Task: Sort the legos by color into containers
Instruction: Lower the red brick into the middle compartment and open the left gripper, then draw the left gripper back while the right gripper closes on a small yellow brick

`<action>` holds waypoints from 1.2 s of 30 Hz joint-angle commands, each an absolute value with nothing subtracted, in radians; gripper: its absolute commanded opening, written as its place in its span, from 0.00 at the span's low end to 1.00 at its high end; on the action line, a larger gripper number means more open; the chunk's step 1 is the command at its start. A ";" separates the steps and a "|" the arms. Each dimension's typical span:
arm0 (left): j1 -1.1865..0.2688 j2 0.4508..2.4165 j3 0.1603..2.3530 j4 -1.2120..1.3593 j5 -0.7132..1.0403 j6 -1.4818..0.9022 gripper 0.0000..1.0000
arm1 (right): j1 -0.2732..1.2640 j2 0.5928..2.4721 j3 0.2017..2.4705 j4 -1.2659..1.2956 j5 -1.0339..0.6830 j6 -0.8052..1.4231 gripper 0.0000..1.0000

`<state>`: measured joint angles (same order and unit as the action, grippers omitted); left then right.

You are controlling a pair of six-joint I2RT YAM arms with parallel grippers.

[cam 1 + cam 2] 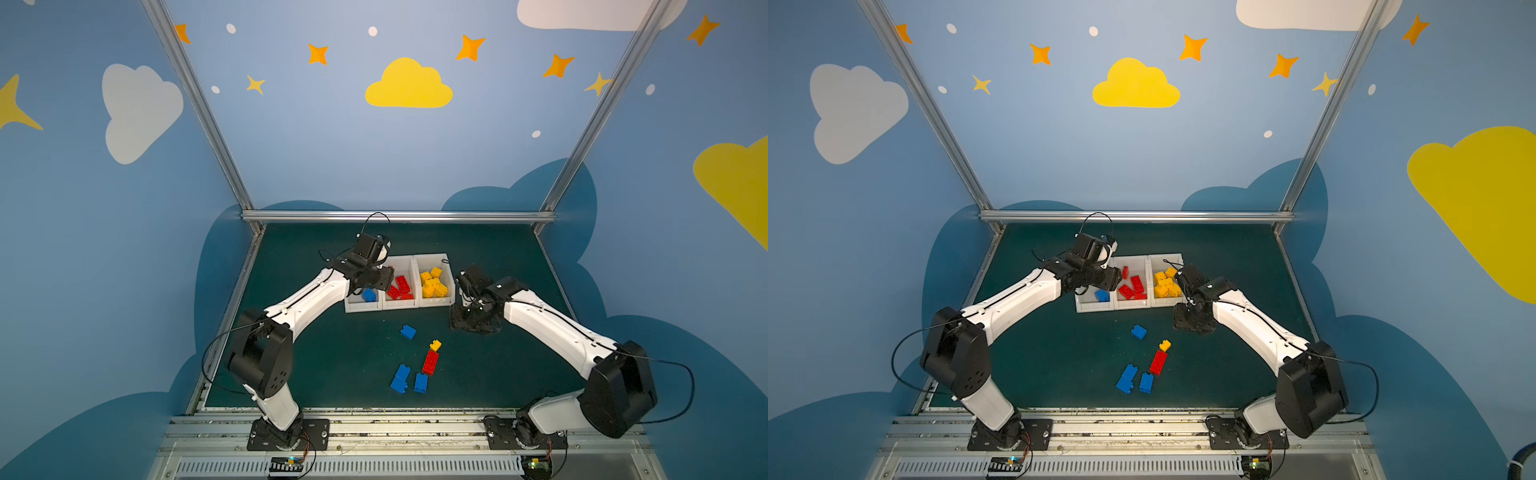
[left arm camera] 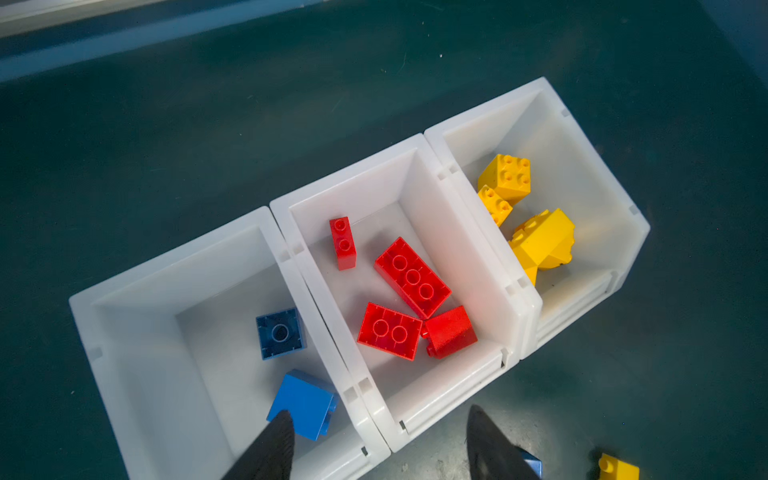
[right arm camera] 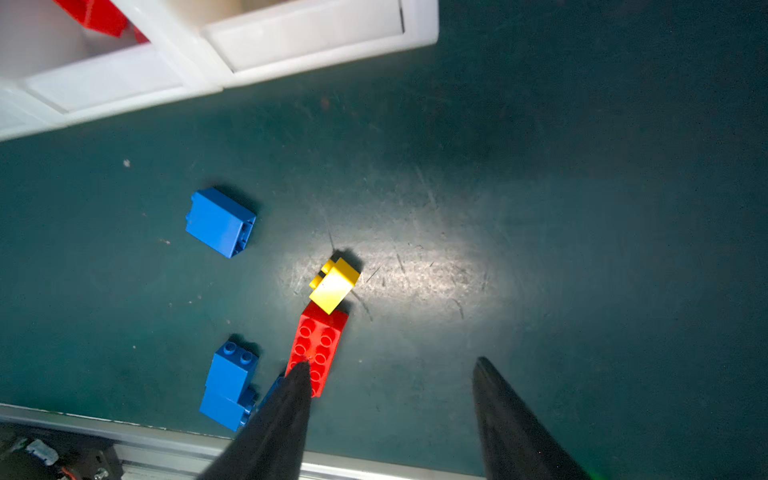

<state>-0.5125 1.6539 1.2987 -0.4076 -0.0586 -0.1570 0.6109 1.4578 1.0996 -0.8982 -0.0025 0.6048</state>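
- One square blue plastic brick is seen beneath the parted, empty left gripper.
- One oblong red plastic brick is seen near the parted, empty right gripper.

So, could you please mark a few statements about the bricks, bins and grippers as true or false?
1. The middle bin holds only red bricks. True.
2. The right gripper grips a yellow brick. False: it is open and empty.
3. Five loose bricks lie on the green mat. True.
4. The left bin is empty. False: it holds two blue bricks.
5. The left gripper is shut. False: it is open.
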 commanded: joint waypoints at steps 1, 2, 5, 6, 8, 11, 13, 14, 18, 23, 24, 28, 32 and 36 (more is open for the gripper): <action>-0.507 1.576 1.224 -0.370 -0.052 -0.201 0.66 | 0.654 1.506 1.097 -0.881 0.025 0.648 0.63; -0.506 1.554 1.197 -0.364 -0.052 -0.211 0.66 | 0.665 1.521 1.099 -0.874 0.022 0.655 0.63; -0.504 1.494 1.116 -0.353 -0.045 -0.241 0.66 | 0.693 1.561 1.108 -0.853 0.020 0.675 0.64; -0.505 1.477 1.088 -0.348 -0.039 -0.250 0.67 | 0.701 1.574 1.113 -0.849 0.022 0.682 0.64; -0.504 1.449 1.043 -0.349 -0.027 -0.262 0.67 | 0.715 1.601 1.124 -0.843 0.029 0.696 0.65; -0.503 1.409 0.983 -0.367 -0.026 -0.279 0.67 | 0.738 1.650 1.143 -0.833 0.037 0.708 0.65; -0.503 1.374 0.936 -0.362 -0.029 -0.300 0.67 | 0.751 1.689 1.161 -0.836 0.043 0.713 0.66; -0.502 1.356 0.912 -0.356 -0.030 -0.313 0.67 | 0.757 1.708 1.170 -0.836 0.046 0.714 0.66; -0.502 1.293 0.830 -0.335 -0.026 -0.360 0.67 | 0.771 1.767 1.191 -0.829 0.054 0.725 0.66; -0.502 1.247 0.774 -0.333 -0.023 -0.385 0.67 | 0.778 1.807 1.195 -0.820 0.065 0.746 0.64; -0.502 1.243 0.769 -0.335 -0.023 -0.387 0.67 | 0.778 1.810 1.192 -0.822 0.071 0.753 0.63; -0.502 1.232 0.753 -0.340 -0.006 -0.392 0.67 | 0.779 1.804 1.161 -0.818 0.080 0.778 0.62; -0.502 1.232 0.742 -0.335 0.007 -0.394 0.67 | 0.777 1.786 1.123 -0.815 0.084 0.796 0.60; -0.501 1.235 0.734 -0.324 0.031 -0.394 0.67 | 0.776 1.768 1.093 -0.804 0.077 0.805 0.58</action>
<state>-0.5056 1.2453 0.7433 -0.3393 0.0017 -0.3897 0.7742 1.7988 1.1168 -0.7990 0.0669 0.7826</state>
